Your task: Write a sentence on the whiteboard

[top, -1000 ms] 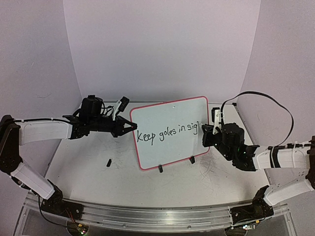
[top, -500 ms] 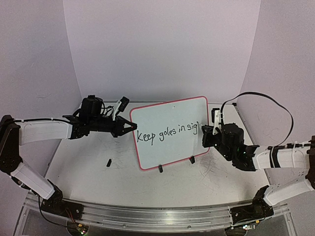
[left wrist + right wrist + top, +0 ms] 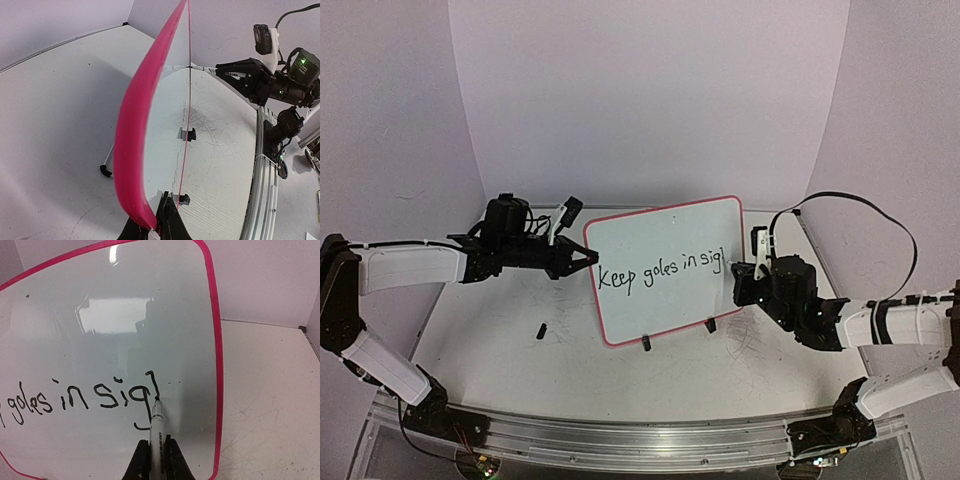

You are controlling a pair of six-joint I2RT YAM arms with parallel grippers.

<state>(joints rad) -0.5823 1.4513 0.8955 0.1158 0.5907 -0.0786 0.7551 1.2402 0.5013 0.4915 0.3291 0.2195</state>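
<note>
My right gripper (image 3: 158, 449), clamped on a marker (image 3: 157, 422), presses its tip to the whiteboard (image 3: 125, 315) at the sentence's (image 3: 80, 397) right end, while my left gripper (image 3: 153, 224) pinches the whiteboard's left edge.

Your two arms match: white shells on the long links, black housings at the joints and bases. On your left arm (image 3: 410, 265), thin black wiring bunches over the wrist. Your right arm (image 3: 905, 325) carries a black cable (image 3: 865, 203) curving in a wide loop, and a small green light (image 3: 302, 61) glows on its wrist block. The left gripper (image 3: 590, 257) and right gripper (image 3: 220, 70) are black, with angular tapered fingers.
</note>
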